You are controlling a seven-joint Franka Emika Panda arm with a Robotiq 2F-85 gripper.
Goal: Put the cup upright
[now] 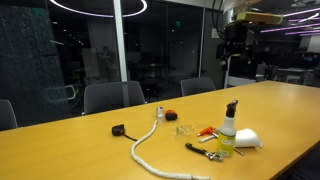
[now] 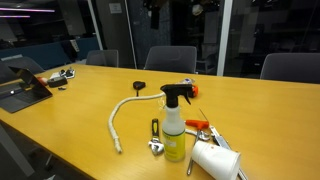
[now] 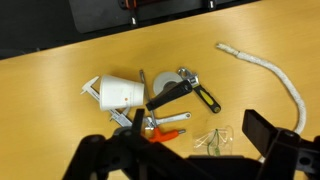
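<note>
The cup (image 3: 212, 140) is small and white. It appears to lie on its side on the wooden table, beside an orange-handled tool (image 3: 162, 126). It also shows clearly in both exterior views (image 1: 186, 130). My gripper (image 3: 198, 126) is open and empty, high above the table, and the cup sits left of the gap between its fingers in the wrist view. In an exterior view the gripper (image 1: 235, 45) hangs well above the far side of the table.
A yellow-liquid spray bottle (image 1: 228, 131) stands next to the white opaque cup lying on its side. A black-handled tool (image 3: 190, 92), a wrench, a white rope (image 1: 145, 140) and a small black object (image 1: 118, 129) lie nearby. Chairs line the far edge.
</note>
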